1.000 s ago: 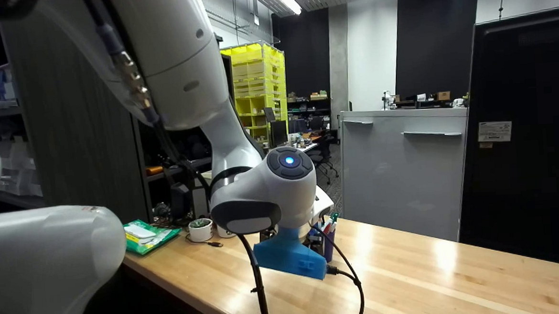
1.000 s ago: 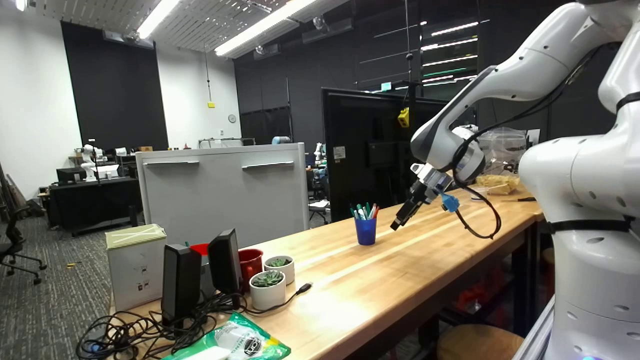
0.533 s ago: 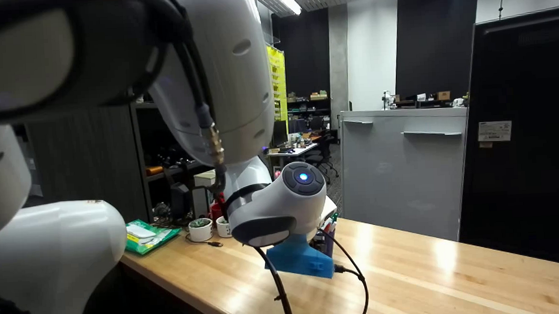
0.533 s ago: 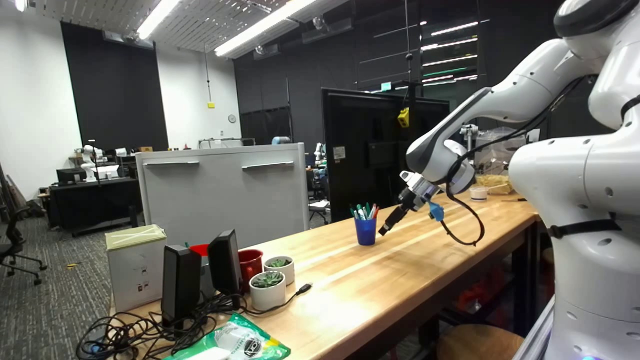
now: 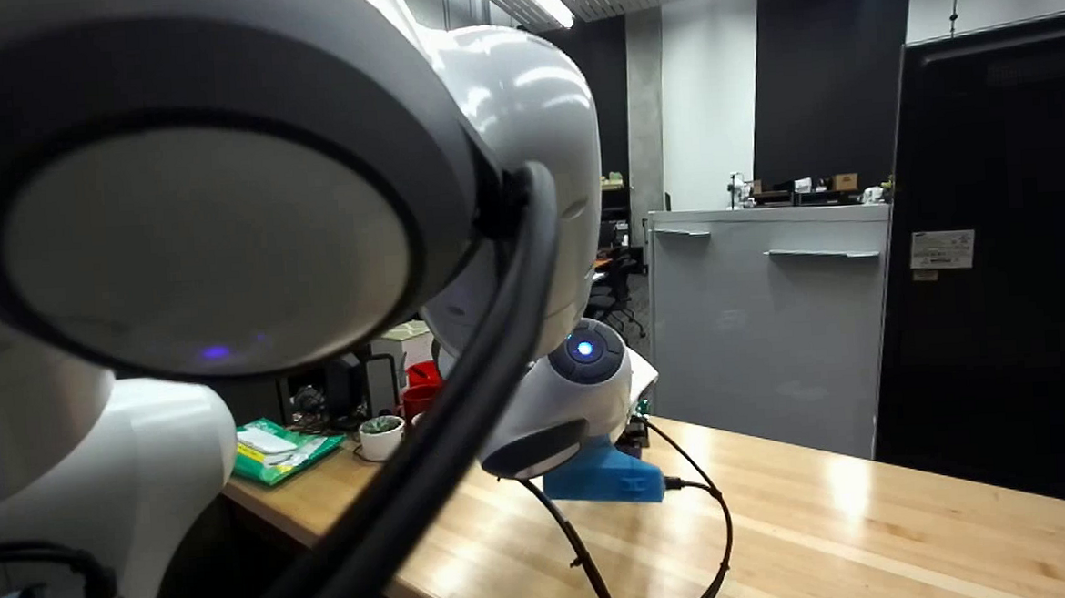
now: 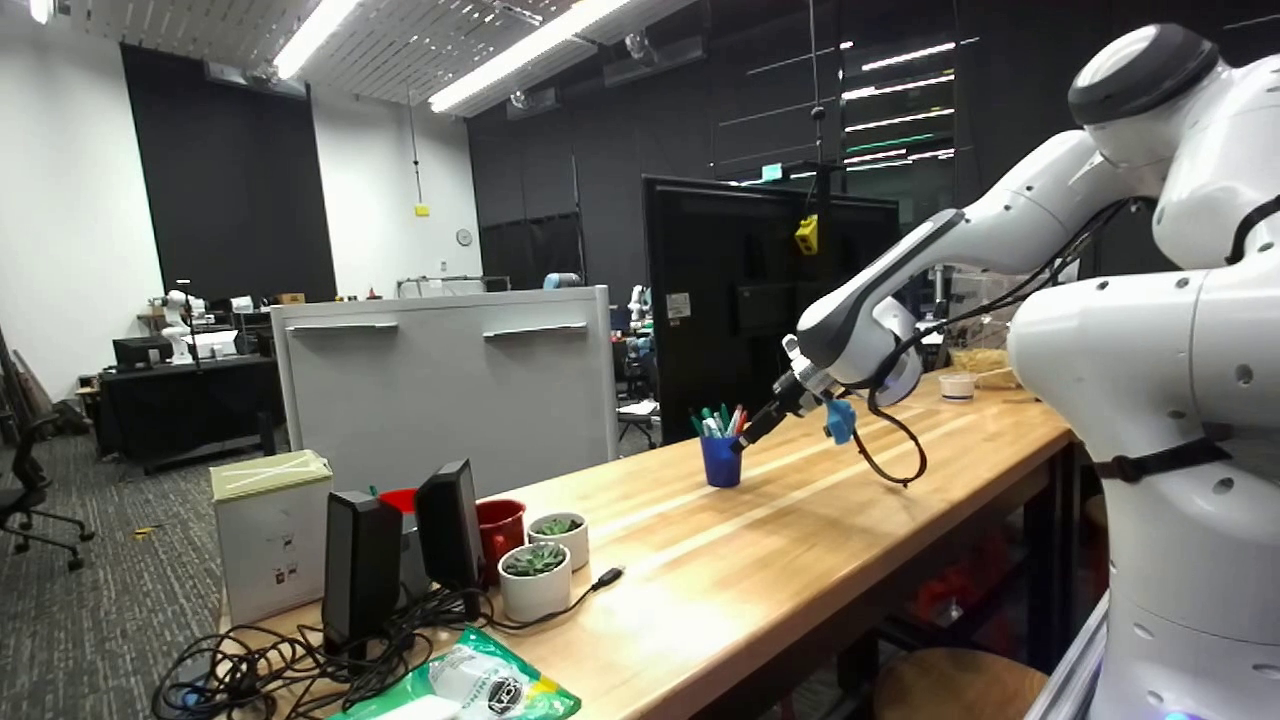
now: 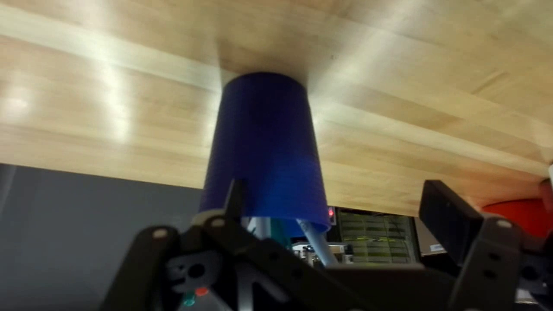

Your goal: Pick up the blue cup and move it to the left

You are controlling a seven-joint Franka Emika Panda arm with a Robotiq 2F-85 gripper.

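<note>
At the bottom of the wrist view, the gripper (image 7: pixel 341 202) stands wide, holding nothing. Before closing, it should probably shift toward that frame's left, to straddle the cup (image 7: pixel 264 142) evenly without jostling its pens (image 7: pixel 319 244). The cup stands on the table (image 7: pixel 151 147) left of centre, its rim partly behind the finger (image 7: pixel 235 202) at frame left; whether they touch, I cannot tell.

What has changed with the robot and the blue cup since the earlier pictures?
In an exterior view, the end effector moved toward the picture's left, reaching the blue cup, which also shifted slightly left. Nothing was grasped or released; the jaws stand open. The potted plants and green bag stayed put.
</note>
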